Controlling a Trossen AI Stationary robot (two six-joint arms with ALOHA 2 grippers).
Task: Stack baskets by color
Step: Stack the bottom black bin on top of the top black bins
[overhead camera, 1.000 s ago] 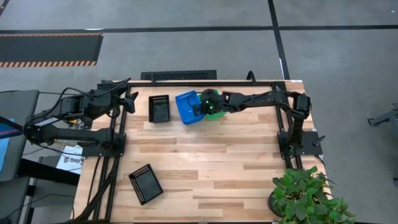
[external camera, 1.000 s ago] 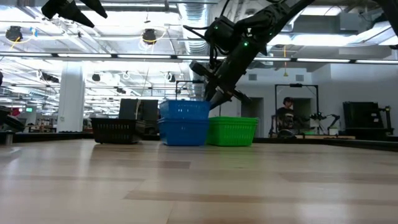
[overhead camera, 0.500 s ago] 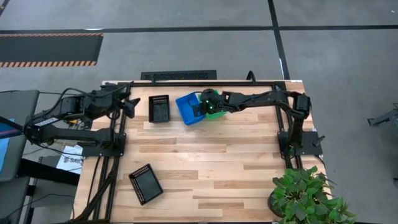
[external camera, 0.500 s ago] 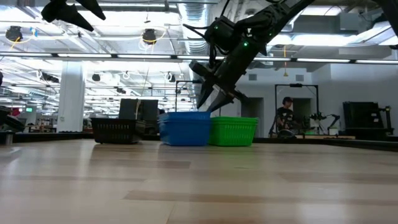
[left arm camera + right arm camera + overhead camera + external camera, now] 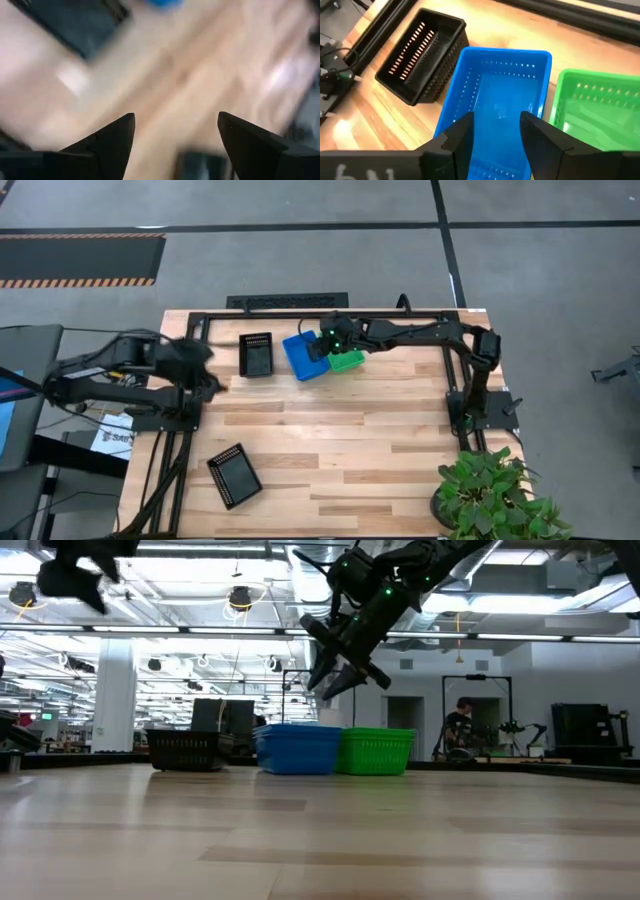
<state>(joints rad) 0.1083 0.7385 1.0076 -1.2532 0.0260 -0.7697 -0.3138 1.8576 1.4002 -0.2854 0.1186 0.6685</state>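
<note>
Though empty (parted), jaws above blue basket

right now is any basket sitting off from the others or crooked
Yes. One black basket lies alone near the table's front left corner, turned at an angle to the edges, far from the black, blue and green baskets lined up along the back.

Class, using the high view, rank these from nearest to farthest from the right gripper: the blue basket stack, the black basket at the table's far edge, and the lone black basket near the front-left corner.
1. Blue basket stack: right under the open right gripper.
2. Black basket at the far edge: just left of the blue stack.
3. Lone black basket: front-left, farthest by a clear margin.
</note>
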